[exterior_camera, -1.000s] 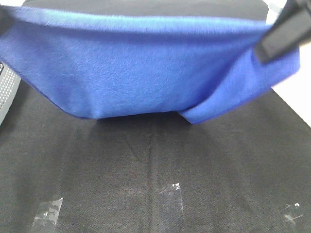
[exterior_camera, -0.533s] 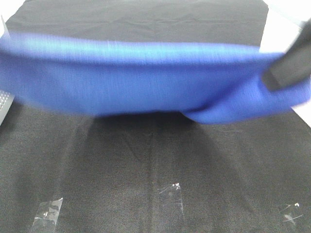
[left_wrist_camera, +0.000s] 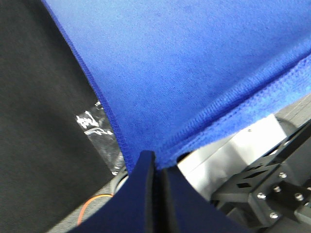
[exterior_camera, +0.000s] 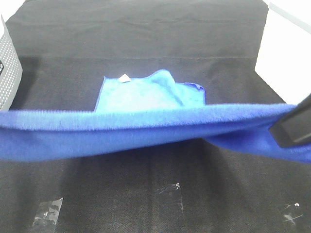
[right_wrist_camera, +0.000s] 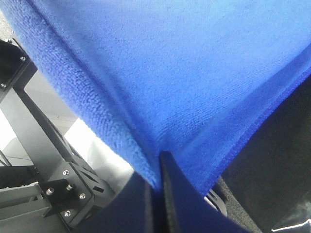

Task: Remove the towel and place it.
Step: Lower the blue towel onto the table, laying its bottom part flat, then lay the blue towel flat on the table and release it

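The bright blue towel (exterior_camera: pixel 146 131) hangs stretched in the air as a wide band across the exterior view, above the black table cloth (exterior_camera: pixel 146 29). My left gripper (left_wrist_camera: pixel 154 167) is shut on one stitched edge of the towel (left_wrist_camera: pixel 194 73); it is out of the exterior view. My right gripper (right_wrist_camera: pixel 160 167) is shut on the opposite end of the towel (right_wrist_camera: pixel 170 73), and shows as a dark block at the right edge in the exterior view (exterior_camera: pixel 294 127). The towel's lighter blue far part (exterior_camera: pixel 146 94) with a small white tag (exterior_camera: pixel 124 77) lies on the table behind the band.
A grey perforated box (exterior_camera: pixel 7 68) stands at the left edge. Clear tape pieces (exterior_camera: pixel 171 191) are stuck on the near part of the table cloth. The table's right edge borders a white box (exterior_camera: pixel 286 53).
The held towel has come down and toward the camera, narrowing from a broad hanging sheet into a band. This has brought the towel's lighter blue far part into view on the table.
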### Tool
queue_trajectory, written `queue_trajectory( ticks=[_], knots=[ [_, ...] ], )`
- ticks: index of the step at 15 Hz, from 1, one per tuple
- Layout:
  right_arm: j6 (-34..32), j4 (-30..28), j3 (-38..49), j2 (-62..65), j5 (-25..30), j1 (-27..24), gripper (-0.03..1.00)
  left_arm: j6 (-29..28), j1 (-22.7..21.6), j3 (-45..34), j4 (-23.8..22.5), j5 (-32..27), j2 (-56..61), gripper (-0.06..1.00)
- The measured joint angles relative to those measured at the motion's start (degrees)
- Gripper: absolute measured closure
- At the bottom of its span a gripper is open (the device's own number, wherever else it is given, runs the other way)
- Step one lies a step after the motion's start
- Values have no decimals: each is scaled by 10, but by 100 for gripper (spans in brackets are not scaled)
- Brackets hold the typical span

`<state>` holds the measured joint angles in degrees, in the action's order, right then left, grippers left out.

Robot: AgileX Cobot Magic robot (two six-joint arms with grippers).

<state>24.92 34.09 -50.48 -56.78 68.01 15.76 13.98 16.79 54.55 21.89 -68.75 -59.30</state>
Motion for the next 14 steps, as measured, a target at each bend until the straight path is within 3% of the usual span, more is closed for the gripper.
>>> queue_trajectory(
  ticks=[4, 7, 12, 14],
  knots=[
    [-18, 11, 31, 3, 0, 0, 96, -25, 0, -29, 18, 2, 56, 94],
    [-18, 36, 76, 3, 2, -1, 96, -37, -3, -108, 43, 2, 89, 94],
    [-48, 54, 147, 2, 3, -1, 96, -69, -5, -164, 64, 3, 83, 94],
    [-90, 52, 156, -13, 2, -1, 96, -96, -5, -166, 70, 3, 49, 94]
  ],
)
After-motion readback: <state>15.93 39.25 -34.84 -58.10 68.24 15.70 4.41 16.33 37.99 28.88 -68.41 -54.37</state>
